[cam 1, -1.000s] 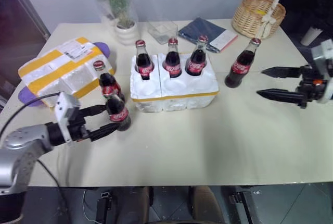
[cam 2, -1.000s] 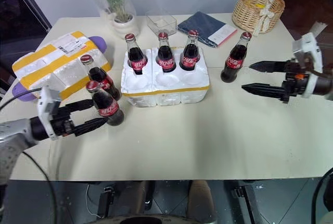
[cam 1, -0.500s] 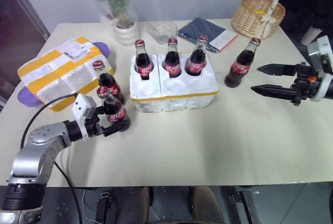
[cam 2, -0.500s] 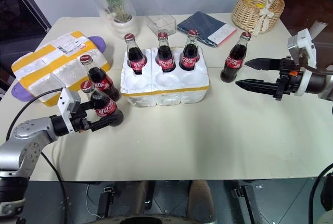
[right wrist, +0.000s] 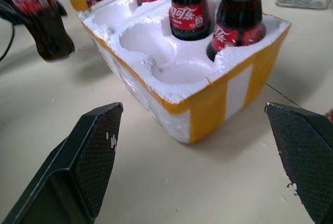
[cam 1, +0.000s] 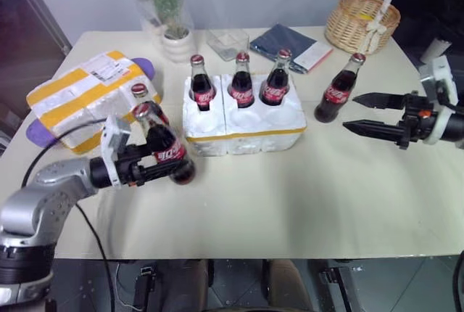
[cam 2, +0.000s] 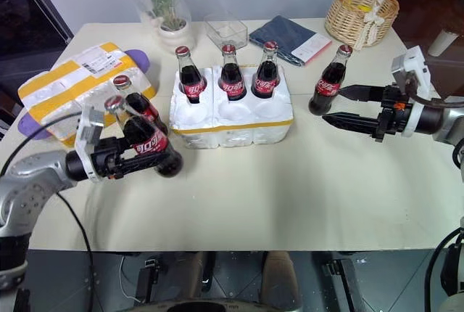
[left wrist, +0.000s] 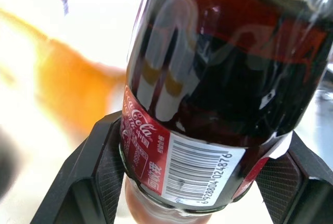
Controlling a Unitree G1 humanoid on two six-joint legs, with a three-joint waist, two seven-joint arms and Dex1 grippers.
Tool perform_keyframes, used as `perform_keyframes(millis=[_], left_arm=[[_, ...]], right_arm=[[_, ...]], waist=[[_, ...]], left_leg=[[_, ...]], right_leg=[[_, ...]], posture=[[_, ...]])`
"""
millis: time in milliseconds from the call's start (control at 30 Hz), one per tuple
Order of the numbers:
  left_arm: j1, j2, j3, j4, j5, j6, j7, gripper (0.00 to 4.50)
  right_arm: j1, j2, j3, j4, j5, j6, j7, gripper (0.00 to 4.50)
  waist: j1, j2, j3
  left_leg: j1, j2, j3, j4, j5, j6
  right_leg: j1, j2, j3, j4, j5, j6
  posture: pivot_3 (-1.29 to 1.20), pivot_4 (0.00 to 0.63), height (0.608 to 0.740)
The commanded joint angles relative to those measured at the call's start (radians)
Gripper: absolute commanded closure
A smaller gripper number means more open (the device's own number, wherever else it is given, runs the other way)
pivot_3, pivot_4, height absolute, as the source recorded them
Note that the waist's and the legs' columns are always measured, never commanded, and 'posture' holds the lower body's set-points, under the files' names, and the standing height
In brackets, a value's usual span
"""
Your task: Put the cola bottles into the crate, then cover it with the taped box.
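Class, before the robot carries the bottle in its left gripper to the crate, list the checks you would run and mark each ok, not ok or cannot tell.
1. Left gripper shut on the held cola bottle: ok.
2. Held bottle upright: not ok, it tilts.
3. Free holes in the crate: ok, the front row is empty; three bottles fill the back row.
4. Path clear of the right gripper: ok, open beside the bottle right of the crate.
5. Bottle by the taped box safe from a knock: cannot tell.
6. Taped box off the crate: ok.
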Motion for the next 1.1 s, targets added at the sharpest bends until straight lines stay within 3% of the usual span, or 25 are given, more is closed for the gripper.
perform_keyframes(millis=[33, 233, 333, 833, 1100], left_arm=[[-0.153, -0.048, -0.084, -0.01, 0.012, -0.016, -0.006, 1.69], [-0.378, -0.18, -0.202, 0.049, 0.068, -0.034, 0.026, 1.69], [-0.45, -0.242, -0.261, 0.087, 0.18, -0.089, 0.099, 1.69], [-0.535, -0.438, -0.29, 0.141, 0.371, 0.014, 0.462, 1.69], [-0.528, -0.401, -0.35, 0.112, 0.382, 0.122, 0.422, 1.69]], right_arm=[[0.006, 0.015, -0.035, -0.043, 0.03, 0.008, -0.024, 0.0], [0.035, 0.03, -0.049, -0.089, 0.048, 0.019, -0.058, 0.0], [0.045, 0.033, -0.07, -0.107, 0.062, 0.03, -0.084, 0.0], [0.159, 0.018, -0.139, -0.21, 0.104, 0.029, -0.121, 0.0], [0.121, 0.028, -0.108, -0.196, 0.09, 0.014, -0.138, 0.0]], waist=[[0.001, 0.0, 0.0], [-0.006, -0.001, 0.0], [-0.006, -0.001, 0.0], [0.0, -0.003, 0.001], [-0.003, -0.003, 0.001]], left_leg=[[0.0, 0.0, 0.0, 0.0, 0.0, 0.0], [0.0, 0.0, -0.001, 0.0, 0.0, 0.0], [0.0, 0.0, 0.0, 0.0, 0.0, 0.0], [-0.001, -0.001, -0.001, 0.001, 0.0, 0.0], [0.0, -0.001, -0.001, 0.0, 0.0, 0.0]], right_leg=[[0.0, 0.0, 0.0, 0.0, 0.001, 0.001], [0.0, 0.0, 0.0, 0.0, 0.001, 0.002], [0.0, 0.0, 0.0, 0.0, 0.001, 0.002], [0.0, 0.0, 0.0, 0.0, 0.002, 0.003], [0.0, 0.0, 0.0, 0.0, 0.001, 0.003]], posture=[[0.0, 0.15, 0.737], [0.0, 0.15, 0.737], [0.0, 0.15, 0.737], [0.0, 0.15, 0.737], [0.0, 0.15, 0.737]])
